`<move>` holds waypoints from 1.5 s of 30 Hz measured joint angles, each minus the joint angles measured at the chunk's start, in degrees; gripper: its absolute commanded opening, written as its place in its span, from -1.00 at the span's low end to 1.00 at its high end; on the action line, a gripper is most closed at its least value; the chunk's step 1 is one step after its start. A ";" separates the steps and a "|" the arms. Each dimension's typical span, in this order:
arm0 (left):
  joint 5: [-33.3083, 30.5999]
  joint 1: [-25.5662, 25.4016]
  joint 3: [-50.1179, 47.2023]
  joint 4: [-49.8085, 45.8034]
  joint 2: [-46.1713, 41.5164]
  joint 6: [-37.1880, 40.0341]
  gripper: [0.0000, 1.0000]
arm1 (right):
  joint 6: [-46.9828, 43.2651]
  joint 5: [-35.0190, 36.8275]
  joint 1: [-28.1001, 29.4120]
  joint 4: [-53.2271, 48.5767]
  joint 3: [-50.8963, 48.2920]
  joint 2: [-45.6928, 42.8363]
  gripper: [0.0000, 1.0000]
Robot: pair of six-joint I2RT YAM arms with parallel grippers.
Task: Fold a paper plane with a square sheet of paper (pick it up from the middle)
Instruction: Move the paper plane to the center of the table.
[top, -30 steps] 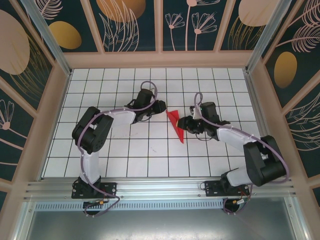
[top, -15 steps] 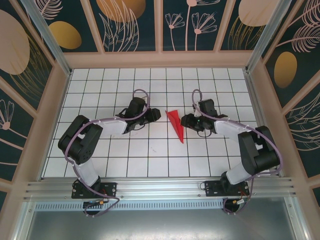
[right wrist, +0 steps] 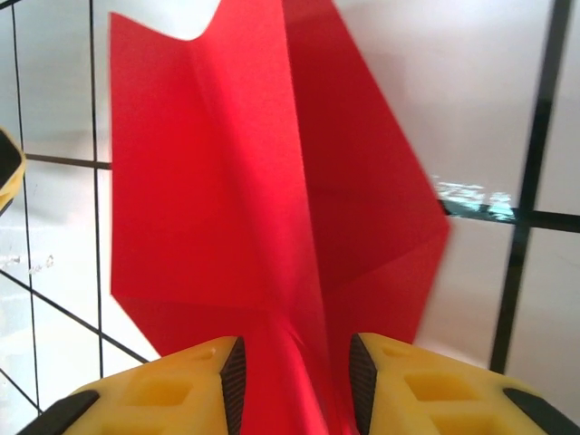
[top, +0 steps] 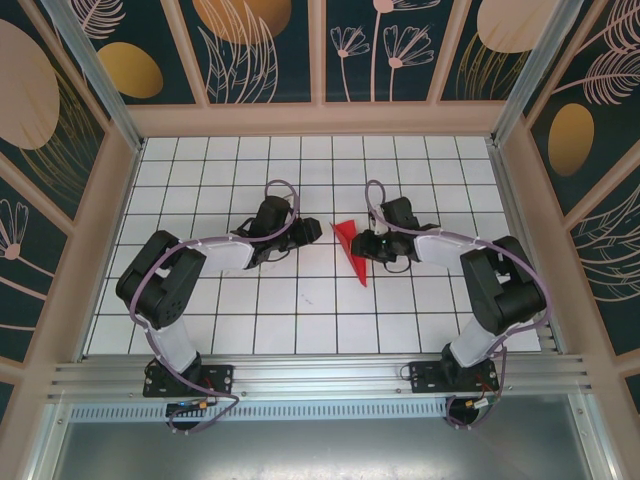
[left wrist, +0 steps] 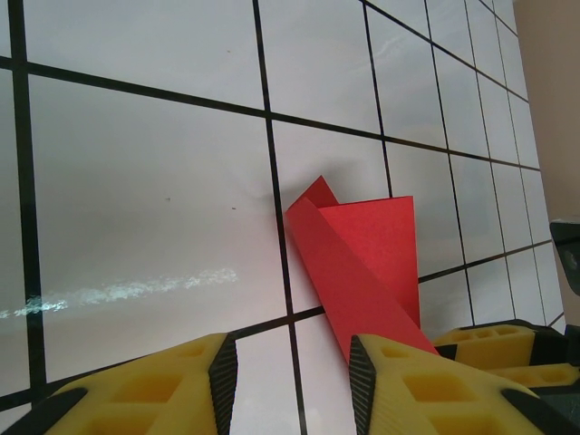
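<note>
The red paper plane [top: 350, 250] lies on the white tiled table as a narrow dart, its point toward the near edge. In the left wrist view the plane [left wrist: 362, 263] shows a wide folded flap. My left gripper [top: 314, 230] is just left of its wide end. It stands open [left wrist: 293, 362] over bare tile, with its right finger at the paper's edge. My right gripper [top: 362, 243] is at the plane's right side. It is open [right wrist: 297, 362], and its jaws straddle the raised centre crease of the plane [right wrist: 227, 181] without pinching it.
The table [top: 200, 320] is a white grid of tiles, fenced by a wooden frame [top: 320, 120] and patterned walls. An aluminium rail [top: 320, 375] runs along the near edge. A yellow finger [left wrist: 507, 349] of my right gripper shows at the lower right of the left wrist view.
My left gripper drew back to the left, off the plane's wide end. My right gripper came down lower at the plane's right side. The plane lies in the same spot.
</note>
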 measured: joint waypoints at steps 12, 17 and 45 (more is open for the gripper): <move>-4.00 0.00 -2.14 -0.13 -4.79 -0.20 -0.18 | 0.28 16.04 12.31 -10.80 14.12 9.68 -0.53; -8.13 -0.02 -4.13 -0.37 -9.38 -0.55 -0.17 | 2.60 26.18 18.45 -18.49 23.50 15.87 -0.86; -22.12 0.00 -14.05 -3.74 -23.34 -2.80 -0.11 | 9.33 34.23 21.84 -26.56 35.39 24.55 -0.41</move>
